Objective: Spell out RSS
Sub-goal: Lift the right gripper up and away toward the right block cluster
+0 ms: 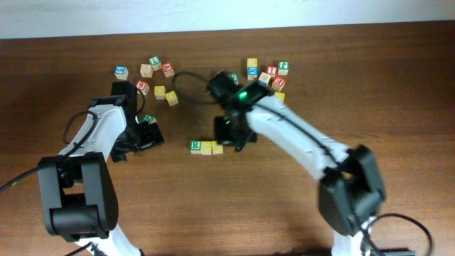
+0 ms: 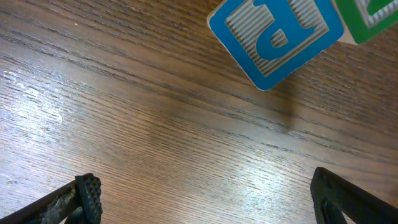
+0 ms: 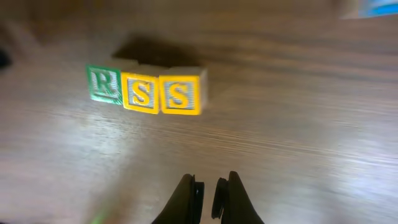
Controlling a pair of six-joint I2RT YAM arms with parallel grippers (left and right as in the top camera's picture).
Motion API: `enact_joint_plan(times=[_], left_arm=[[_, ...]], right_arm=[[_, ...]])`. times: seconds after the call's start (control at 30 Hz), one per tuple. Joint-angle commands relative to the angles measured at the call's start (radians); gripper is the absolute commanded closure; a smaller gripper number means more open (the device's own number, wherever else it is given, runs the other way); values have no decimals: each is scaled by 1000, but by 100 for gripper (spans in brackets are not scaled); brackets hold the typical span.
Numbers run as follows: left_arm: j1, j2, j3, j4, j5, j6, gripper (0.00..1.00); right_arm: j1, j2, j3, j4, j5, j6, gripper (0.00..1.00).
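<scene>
The green R cube (image 3: 104, 84) is sitting on the desk (image 3: 298, 143) in a row with the middle S cube (image 3: 141, 93) and the end S cube (image 3: 180, 94). All 3 are seemingly touching, though the view is blurry. The right pincer (image 3: 208, 190) is hovering near them, almost closed and gripping nothing. The left pincer (image 2: 206, 191) is gaping wide, empty, near a blue cube (image 2: 277, 34).

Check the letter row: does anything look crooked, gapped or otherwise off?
Nothing stands out. The R cube, first S cube and second S cube sit side by side in one straight row, sides touching, letters upright and readable. The right tool hangs clear of them, holding nothing.
</scene>
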Motion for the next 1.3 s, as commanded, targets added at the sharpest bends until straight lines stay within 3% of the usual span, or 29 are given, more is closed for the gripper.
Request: enact_joint_plan(times=[0.0, 0.17, 0.23, 0.3, 0.4, 0.5, 0.53, 0.57, 0.6, 0.7, 0.77, 1.27], left_arm=[[2, 13, 16, -2, -11, -10, 1], [2, 13, 16, 13, 21, -15, 1], [2, 13, 16, 12, 99, -14, 1], [2, 13, 16, -24, 267, -13, 1], [-13, 13, 15, -15, 460, 106, 1], [-55, 13, 15, -16, 411, 171, 1], [-74, 13, 15, -16, 357, 171, 16], [-89, 13, 15, -12, 319, 171, 52], [-98, 13, 15, -9, 298, 171, 77], [-116, 13, 15, 12, 240, 137, 98], [-119, 13, 15, 44, 179, 52, 100], [-217, 13, 15, 123, 146, 61, 100]], right_arm=[[-112, -86, 26, -42, 9, -69, 89], [-211, -69, 14, -87, -10, -152, 91], [-209, -55, 11, -79, -10, -163, 92], [-202, -35, 4, -73, -10, -163, 92], [-196, 1, -7, -57, -11, -162, 92], [-196, 40, -13, -35, -18, -162, 93], [-196, 45, -13, -32, -17, -162, 92], [-196, 49, -13, -30, -17, -162, 91], [-196, 49, -13, -27, -18, -162, 90], [-196, 49, -14, -12, -37, -162, 96], [-190, 55, -17, 3, -43, -163, 96], [-127, 93, -142, 190, -135, -135, 96]])
